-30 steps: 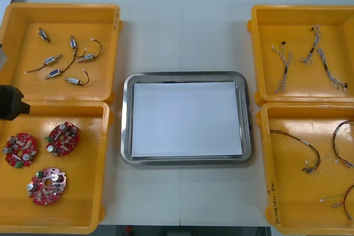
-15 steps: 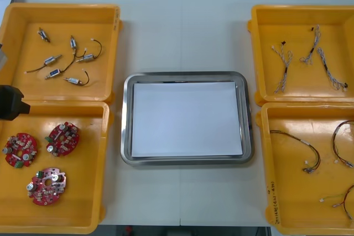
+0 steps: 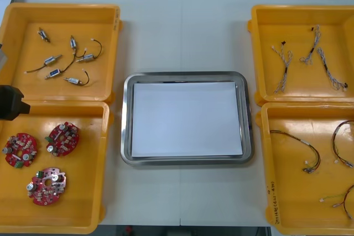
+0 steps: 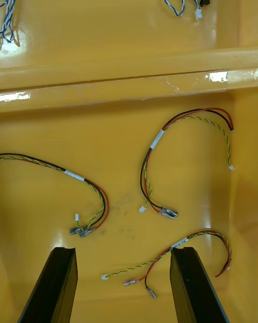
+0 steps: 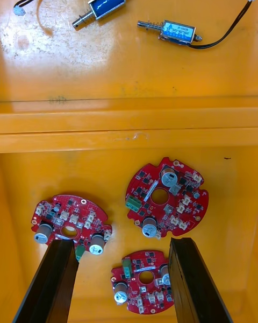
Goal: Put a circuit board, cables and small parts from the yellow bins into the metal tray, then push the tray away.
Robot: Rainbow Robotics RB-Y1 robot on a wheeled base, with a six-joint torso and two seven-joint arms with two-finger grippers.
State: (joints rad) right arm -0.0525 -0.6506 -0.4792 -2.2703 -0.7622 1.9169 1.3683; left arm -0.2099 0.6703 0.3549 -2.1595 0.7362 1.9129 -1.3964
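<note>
Three round red circuit boards (image 3: 47, 185) lie just where they lay a second ago. The metal tray (image 3: 187, 74) in the middle of the table (image 3: 182, 31) holds none of the task's things. Nothing has shifted, so I judge the task not yet begun, with both arms poised over their bins.

The left arm's fingers (image 5: 56, 280) stand wide apart, holding nothing, above the near left-hand bin (image 3: 102, 164). One board appears between them, another sits just beyond their tips and to the right, and the third has its edge right beside one fingertip. A straight drop looks likely to come down behind the boards.

The right arm's fingers (image 4: 54, 285) are likewise spread and empty over the near right-hand bin (image 3: 265, 164). A red and yellow cable (image 4: 172, 254) lies across the gap between their tips.
</note>
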